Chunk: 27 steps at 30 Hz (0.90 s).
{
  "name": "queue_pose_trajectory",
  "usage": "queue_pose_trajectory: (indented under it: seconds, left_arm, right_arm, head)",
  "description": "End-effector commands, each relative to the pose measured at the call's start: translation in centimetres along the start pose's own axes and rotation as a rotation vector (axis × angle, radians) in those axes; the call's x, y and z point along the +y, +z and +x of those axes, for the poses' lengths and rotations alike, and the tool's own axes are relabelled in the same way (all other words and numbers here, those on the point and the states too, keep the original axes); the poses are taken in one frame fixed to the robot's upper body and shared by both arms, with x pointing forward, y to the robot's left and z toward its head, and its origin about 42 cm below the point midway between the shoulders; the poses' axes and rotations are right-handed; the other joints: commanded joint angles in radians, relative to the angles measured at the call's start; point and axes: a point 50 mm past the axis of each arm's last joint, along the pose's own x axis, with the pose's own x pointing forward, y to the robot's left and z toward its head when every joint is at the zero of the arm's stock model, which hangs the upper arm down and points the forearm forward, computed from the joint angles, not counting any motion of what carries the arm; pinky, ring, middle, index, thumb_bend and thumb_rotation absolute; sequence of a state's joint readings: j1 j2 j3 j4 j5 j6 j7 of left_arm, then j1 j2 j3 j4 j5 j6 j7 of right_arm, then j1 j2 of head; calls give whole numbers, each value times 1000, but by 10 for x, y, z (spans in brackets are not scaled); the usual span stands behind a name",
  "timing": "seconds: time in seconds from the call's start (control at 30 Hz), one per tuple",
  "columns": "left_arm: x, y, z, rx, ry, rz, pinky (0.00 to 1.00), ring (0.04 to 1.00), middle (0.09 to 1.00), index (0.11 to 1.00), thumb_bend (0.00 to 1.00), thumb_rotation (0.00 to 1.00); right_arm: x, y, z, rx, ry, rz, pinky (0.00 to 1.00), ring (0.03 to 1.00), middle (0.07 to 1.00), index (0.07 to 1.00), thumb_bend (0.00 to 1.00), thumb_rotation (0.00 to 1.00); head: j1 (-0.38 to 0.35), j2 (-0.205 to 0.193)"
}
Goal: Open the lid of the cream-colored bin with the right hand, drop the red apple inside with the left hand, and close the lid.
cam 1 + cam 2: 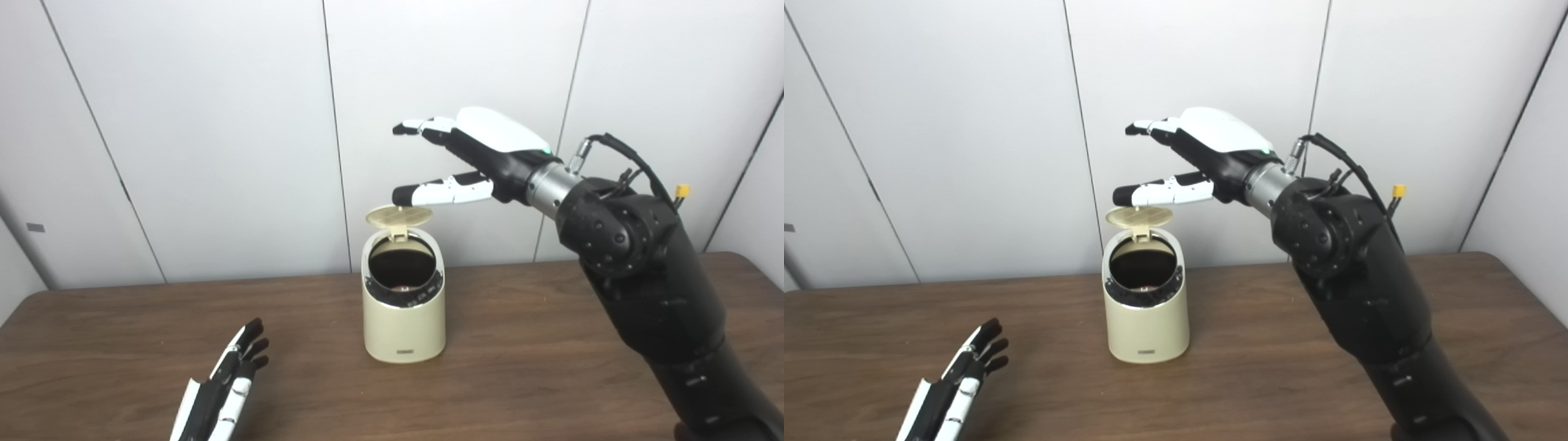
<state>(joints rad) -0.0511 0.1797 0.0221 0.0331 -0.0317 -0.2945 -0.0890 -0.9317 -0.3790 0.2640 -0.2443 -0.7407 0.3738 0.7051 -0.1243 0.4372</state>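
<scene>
Bin point(404, 306) lid point(399, 216) raised (right hand point(471, 153) above), left hand point(223, 386) apart.

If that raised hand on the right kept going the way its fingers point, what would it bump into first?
Probably nothing nearby: the right hand points leftward above the open lid of the bin. The path looks free, though depth is unclear.

- The bin point(404, 318) is cream, with a black ring round its dark mouth and a small grey label low on its front.
- Its lid point(399, 215) is cream too, its underside marked with a fine grid.
- The right hand point(471, 156) has a white back, black palm, white fingers with black tips.
- The left hand point(223, 386) is black and white.
- The table point(551, 380) is dark brown wood grain.
- The wall panels point(214, 122) are pale grey with dark seams.
</scene>
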Motion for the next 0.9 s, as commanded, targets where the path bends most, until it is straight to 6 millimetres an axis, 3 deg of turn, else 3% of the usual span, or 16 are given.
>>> queue_pose_trajectory:
  seconds: [0.0, 0.27, 0.53, 0.73, 0.87]
  left_arm:
    - [3, 7, 8, -43, 9, 24, 851, 907, 946, 953, 505, 896]
    - [1, 6, 6, -37, -4, 24, 810, 901, 938, 953, 552, 870]
    - [-2, 5, 9, -32, 7, 21, 799, 896, 932, 942, 574, 849]
    - [-1, 5, 11, -44, 5, 36, 774, 884, 922, 934, 513, 852]
    - [-1, 5, 11, -45, 9, 35, 765, 877, 919, 931, 525, 848]
  right_arm:
    - [-28, 5, 5, -19, -39, -63, 845, 928, 894, 883, 686, 998]
    - [-24, 6, 25, 13, 60, -87, 879, 946, 908, 894, 734, 1000]
    - [-17, -2, 33, 36, 103, -67, 874, 936, 893, 872, 790, 1000]
    - [-7, -1, 41, 53, 135, -88, 862, 930, 892, 869, 807, 1000]
    - [-3, 1, 45, 59, 160, -70, 883, 937, 901, 876, 817, 1000]
  head:
    - [0, 1]
    - [20, 0]
    - [28, -5]
    - [26, -17]
    - [26, -17]
